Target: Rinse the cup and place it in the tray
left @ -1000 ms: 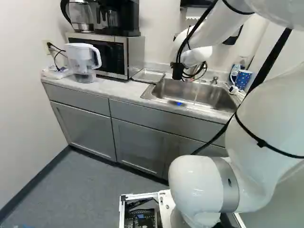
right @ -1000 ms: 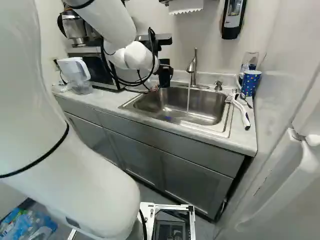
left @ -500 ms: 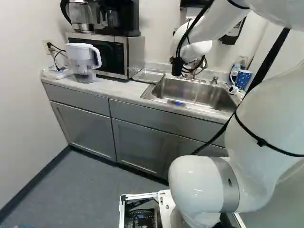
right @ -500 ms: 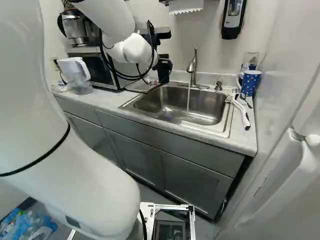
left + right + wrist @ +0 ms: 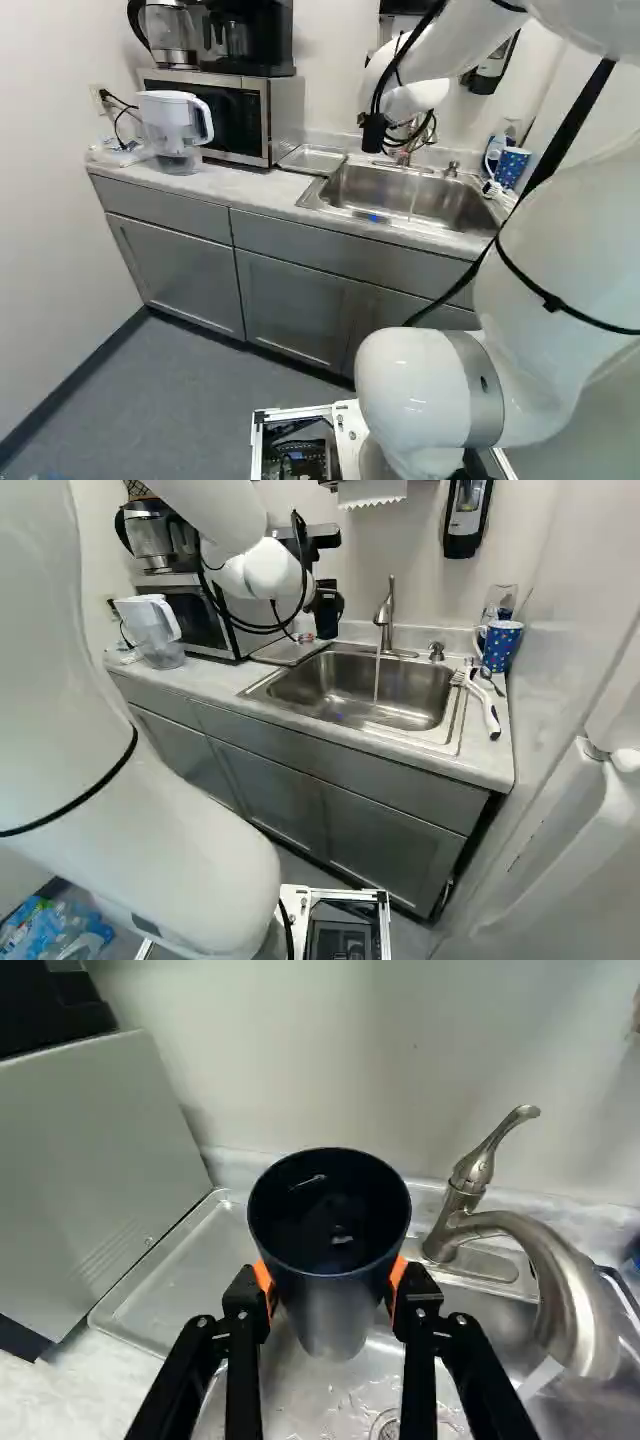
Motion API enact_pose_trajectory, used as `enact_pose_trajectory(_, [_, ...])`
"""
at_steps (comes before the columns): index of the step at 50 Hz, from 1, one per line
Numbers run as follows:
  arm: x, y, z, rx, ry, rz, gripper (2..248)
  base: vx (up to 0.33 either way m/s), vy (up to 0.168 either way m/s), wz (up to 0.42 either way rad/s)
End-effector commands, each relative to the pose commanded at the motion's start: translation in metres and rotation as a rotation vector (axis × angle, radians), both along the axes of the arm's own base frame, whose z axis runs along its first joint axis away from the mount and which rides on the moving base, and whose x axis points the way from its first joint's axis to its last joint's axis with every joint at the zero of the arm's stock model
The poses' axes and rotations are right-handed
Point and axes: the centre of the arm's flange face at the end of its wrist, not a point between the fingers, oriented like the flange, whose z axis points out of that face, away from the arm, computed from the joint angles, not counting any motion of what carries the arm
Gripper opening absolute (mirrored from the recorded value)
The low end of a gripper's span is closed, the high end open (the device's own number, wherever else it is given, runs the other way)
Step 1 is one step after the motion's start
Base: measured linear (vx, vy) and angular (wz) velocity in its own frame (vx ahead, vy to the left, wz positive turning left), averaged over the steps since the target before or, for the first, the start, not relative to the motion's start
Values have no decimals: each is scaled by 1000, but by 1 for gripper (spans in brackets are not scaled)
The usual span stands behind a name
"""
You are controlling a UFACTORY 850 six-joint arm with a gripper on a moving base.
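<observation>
One black gripper (image 5: 326, 608) clamps one dark tapered cup (image 5: 335, 1300) above steel sink's (image 5: 455, 725) back left corner. One shallow metal tray (image 5: 190, 1285) beside sink's left edge. One curved silver faucet (image 5: 565, 1280), running.

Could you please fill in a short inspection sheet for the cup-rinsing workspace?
Surface: pale counter around a steel sink; droplets on the sink's metal in the wrist view.
Job's things: dark cup off the surface; water running from the faucet; metal tray between sink and microwave.
Clutter: brush and spotted mug at the sink's right in the right base view.
End effector: closed on the cup, an orange pad on either side.
Cables: black cables loop loosely by the arm's wrist.
Surroundings: pitcher beside the microwave; wall dispenser above the counter.
</observation>
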Motion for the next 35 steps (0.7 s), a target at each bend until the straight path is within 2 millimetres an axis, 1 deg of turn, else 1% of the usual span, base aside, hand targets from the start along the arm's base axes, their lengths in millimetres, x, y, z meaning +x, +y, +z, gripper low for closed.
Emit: enact_pose_trajectory(35, [0,0,0,324,-49,-124,124,0,0,0])
